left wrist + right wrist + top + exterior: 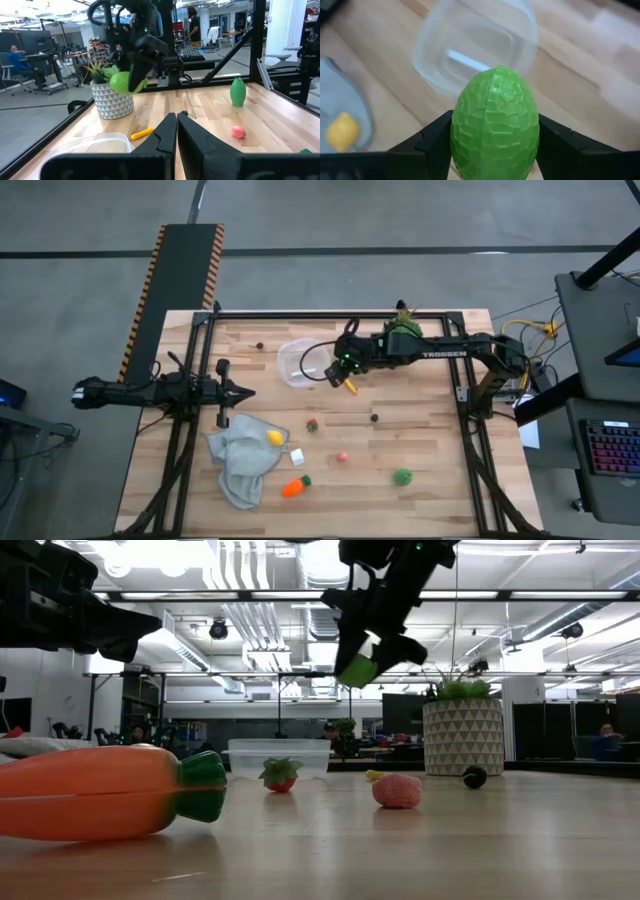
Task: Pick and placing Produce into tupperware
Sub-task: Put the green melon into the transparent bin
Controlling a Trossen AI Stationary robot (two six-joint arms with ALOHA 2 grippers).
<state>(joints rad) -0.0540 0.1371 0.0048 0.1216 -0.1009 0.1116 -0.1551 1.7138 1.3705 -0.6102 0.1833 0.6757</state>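
The right gripper (495, 137) pinches a green egg-shaped produce piece (495, 125) with a scaly, netted skin, held in the air just beside the tupperware (297, 363), on its plant-pot (403, 332) side. The tupperware is a clear, rounded-corner tub standing on the wooden table (430, 440) with nothing visible inside. The left gripper (243, 392), fingers pressed together, waits near the tupperware above a grey cloth (240, 460).

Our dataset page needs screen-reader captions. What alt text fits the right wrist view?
The right hand grips a green, scaly egg-shaped toy fruit above a wooden table, with the empty clear tupperware just beyond it. A yellow lemon lies on a grey cloth nearby.
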